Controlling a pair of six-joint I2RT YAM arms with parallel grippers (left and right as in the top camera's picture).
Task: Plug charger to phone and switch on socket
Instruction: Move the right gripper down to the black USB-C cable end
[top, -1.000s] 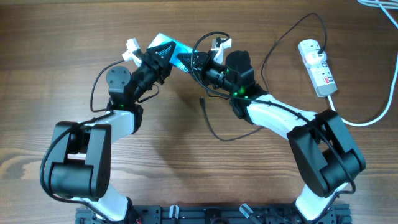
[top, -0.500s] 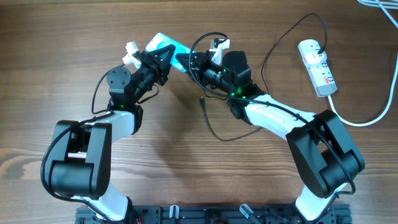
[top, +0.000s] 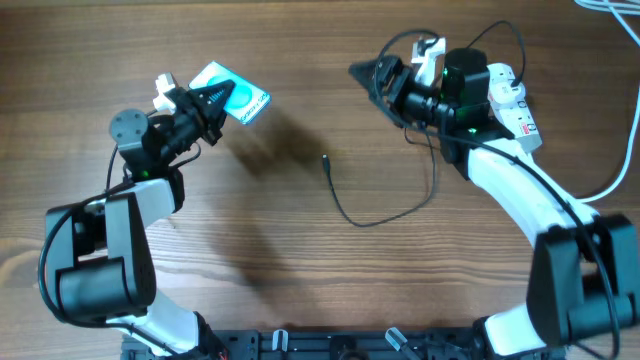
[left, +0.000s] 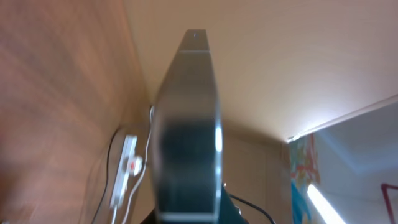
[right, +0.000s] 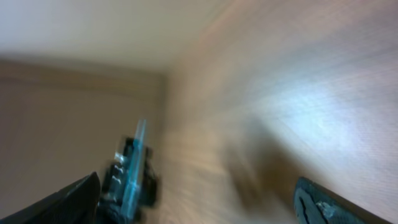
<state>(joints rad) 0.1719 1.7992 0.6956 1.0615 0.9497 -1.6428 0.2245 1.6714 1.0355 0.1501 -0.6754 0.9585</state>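
My left gripper (top: 213, 101) is shut on the phone (top: 236, 94), holding it tilted above the table at the upper left, cyan screen up. In the left wrist view the phone (left: 186, 124) shows edge-on, dark and blurred. My right gripper (top: 372, 73) stands open and empty at the upper middle right; its fingertips (right: 336, 205) are far apart in the blurred right wrist view, where the phone (right: 134, 171) shows far off. The charger's black tip (top: 326, 160) lies on the table, its thin cable (top: 385, 220) looping right. The socket (top: 515, 108) lies partly under the right arm.
A thick white cord (top: 605, 185) runs from the socket along the right edge. The socket (left: 127, 168) also shows blurred in the left wrist view. Both arms' bases stand at the table's near edge. Bare wood lies around the charger tip.
The two grippers have pulled apart. The left one carried the phone to the left. The right one opened and swung right, toward the socket. The charger tip has not moved.
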